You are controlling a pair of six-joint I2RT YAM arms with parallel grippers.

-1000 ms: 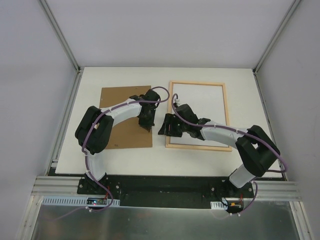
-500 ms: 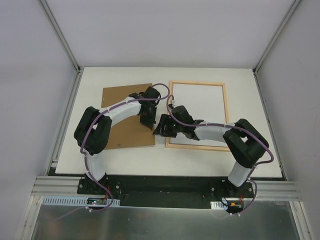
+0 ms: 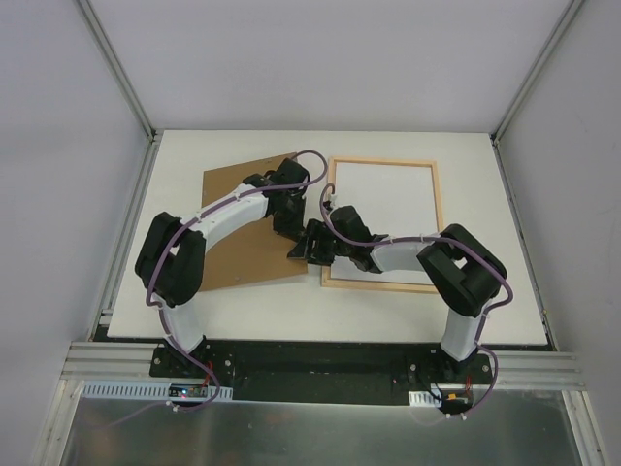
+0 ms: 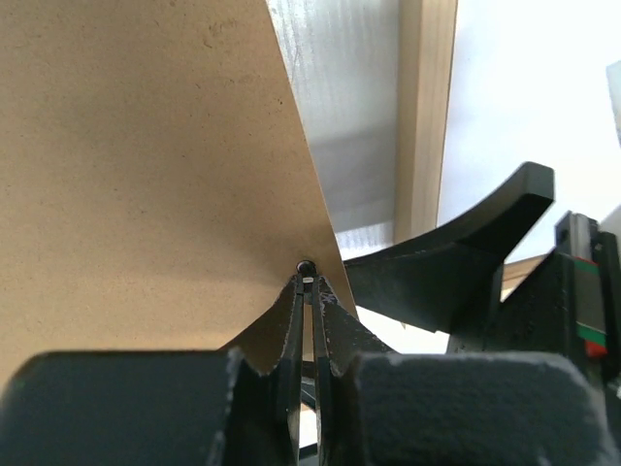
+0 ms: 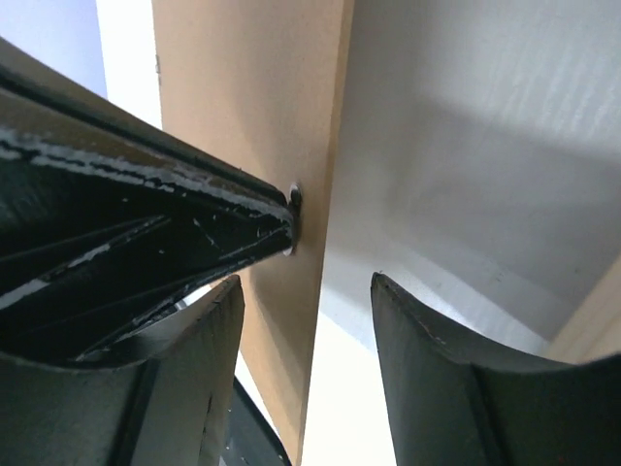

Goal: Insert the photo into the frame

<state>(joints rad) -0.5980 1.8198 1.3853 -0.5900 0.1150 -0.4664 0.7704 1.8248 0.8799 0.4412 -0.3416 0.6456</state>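
The frame [image 3: 384,161] of light wood lies flat at the right of the table, and its inside [image 3: 388,218] shows plain white. The photo's picture side shows in no view; I cannot tell whether that white is its reverse. My left gripper [image 3: 294,239] is shut on the right edge of the brown backing board [image 3: 243,228], which is tilted up on that side. In the left wrist view the fingertips [image 4: 307,277] pinch the board [image 4: 146,165] beside the frame's wooden rail [image 4: 425,116]. My right gripper [image 5: 306,282] is open, its jaws either side of the board's edge [image 5: 262,97].
The white table [image 3: 223,311] ends at metal rails [image 3: 121,233] on both sides. Both grippers meet close together at the board's right edge. The right gripper's finger [image 4: 456,252] sits just right of the left fingertips.
The left gripper has raised and swung the board's right edge up and toward the frame, turning the board. The right gripper has slid left to that edge.
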